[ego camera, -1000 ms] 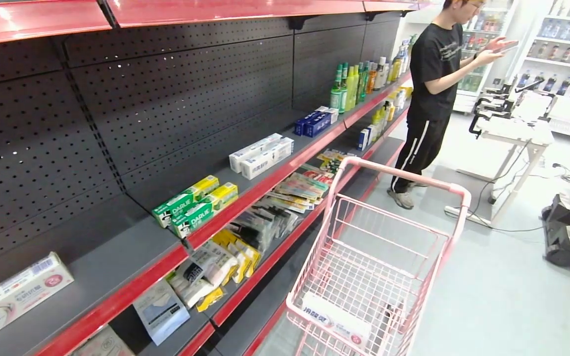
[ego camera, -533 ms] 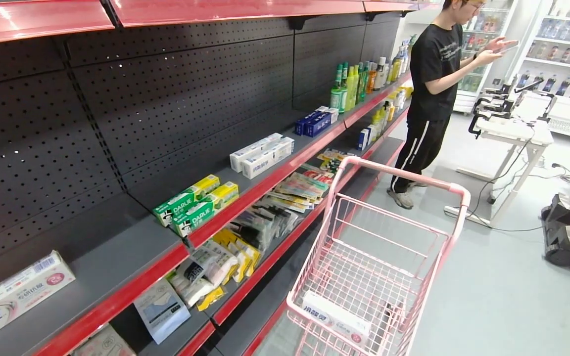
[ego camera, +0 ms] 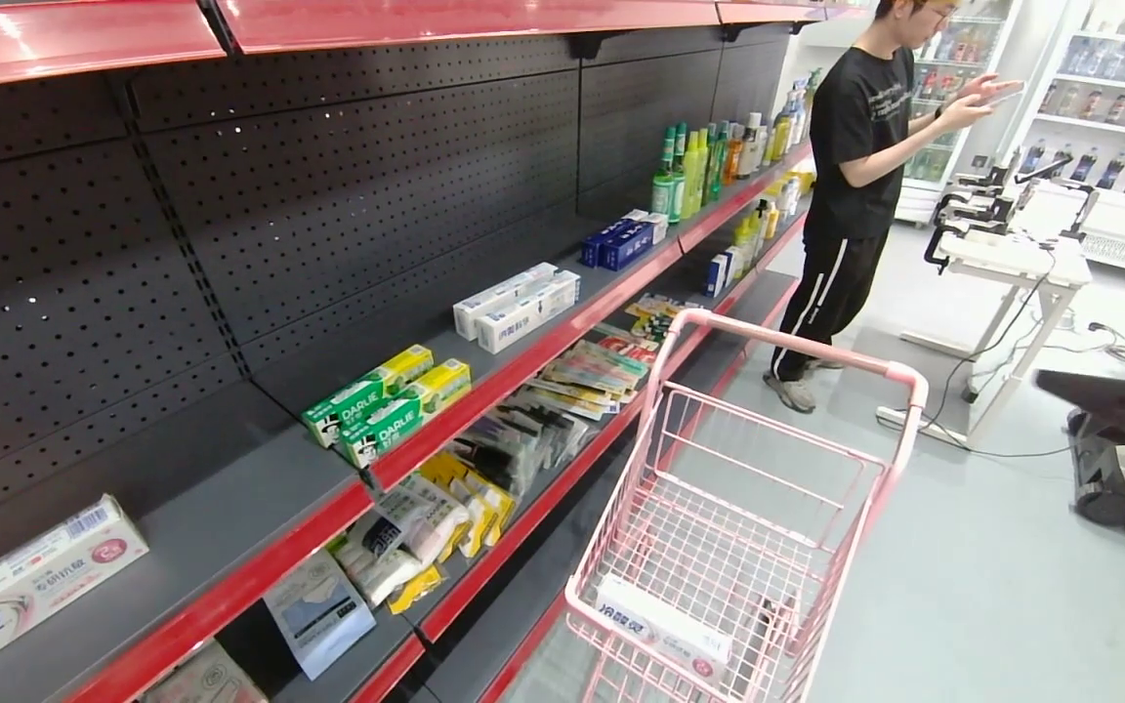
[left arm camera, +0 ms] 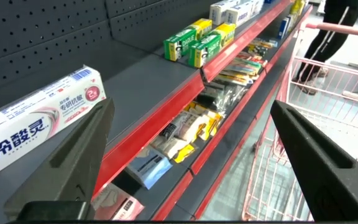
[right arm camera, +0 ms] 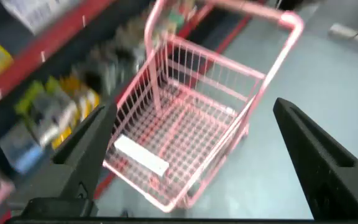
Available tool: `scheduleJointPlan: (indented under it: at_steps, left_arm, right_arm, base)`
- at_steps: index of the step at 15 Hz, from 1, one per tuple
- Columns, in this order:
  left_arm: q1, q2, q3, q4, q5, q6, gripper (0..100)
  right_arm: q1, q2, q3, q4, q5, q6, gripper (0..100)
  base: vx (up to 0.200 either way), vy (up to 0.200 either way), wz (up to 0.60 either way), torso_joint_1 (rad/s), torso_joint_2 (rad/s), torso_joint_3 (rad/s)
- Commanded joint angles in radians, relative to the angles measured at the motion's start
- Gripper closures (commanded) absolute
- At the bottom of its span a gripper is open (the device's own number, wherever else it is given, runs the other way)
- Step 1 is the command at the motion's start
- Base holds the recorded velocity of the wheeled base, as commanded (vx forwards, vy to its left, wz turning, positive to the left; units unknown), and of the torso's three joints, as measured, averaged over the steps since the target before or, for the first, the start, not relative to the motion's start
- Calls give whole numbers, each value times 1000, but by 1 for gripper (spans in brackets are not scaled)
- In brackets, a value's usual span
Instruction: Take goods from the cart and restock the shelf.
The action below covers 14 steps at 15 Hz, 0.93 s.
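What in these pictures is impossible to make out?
Head view: the toothpaste box on the shelf is cut off by the left edge.
Head view: the cart is cut off by the bottom edge.
Head view: lower packets are partly hidden under the red lip.
Head view: far bottles are too small to identify.

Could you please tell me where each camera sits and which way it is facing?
Head view: on the robot's head, looking down at the shelf and pink cart; right arm at the edge.
Left wrist view: on the left wrist, facing along the shelf; open left gripper.
Right wrist view: on the right wrist, looking down into the cart; open right gripper.
Shared: all three show the cart.
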Motion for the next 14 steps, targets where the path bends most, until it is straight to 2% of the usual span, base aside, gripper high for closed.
scheduleJointPlan:
  at_steps: [1, 2, 3, 4, 6, 9, 14]
  left_arm:
    - [0, 0, 0, 0, 0, 0, 0]
    - [0, 0, 0, 0, 0, 3, 0]
    - [0, 0, 1, 0, 0, 3, 0]
    - [0, 0, 1, 0, 0, 2, 0]
    - [0, 0, 1, 0, 0, 2, 0]
    - [0, 0, 1, 0, 0, 2, 0]
    - [0, 0, 1, 0, 2, 3, 0]
  right_arm:
    - [111, 766, -253, -32, 140, -205, 0]
    - [164, 928, -323, -32, 153, -337, 0]
    - [166, 936, -328, -32, 153, -341, 0]
    - [195, 1088, -411, -30, 172, -423, 0]
    - [226, 1168, -438, -30, 210, -463, 0]
    - [279, 1221, -449, -30, 215, -512, 0]
    - [287, 1266, -451, -30, 221, -611, 0]
  base:
    - [0, 0, 0, 0, 0, 0]
    - [0, 0, 0, 0, 0, 0]
    - [0, 0, 0, 0, 0, 0]
    - [0, 0, 0, 0, 0, 0]
    - [0, 0, 0, 0, 0, 0]
    - [0, 0, 0, -20, 25, 24]
    - [0, 0, 0, -81, 188, 97]
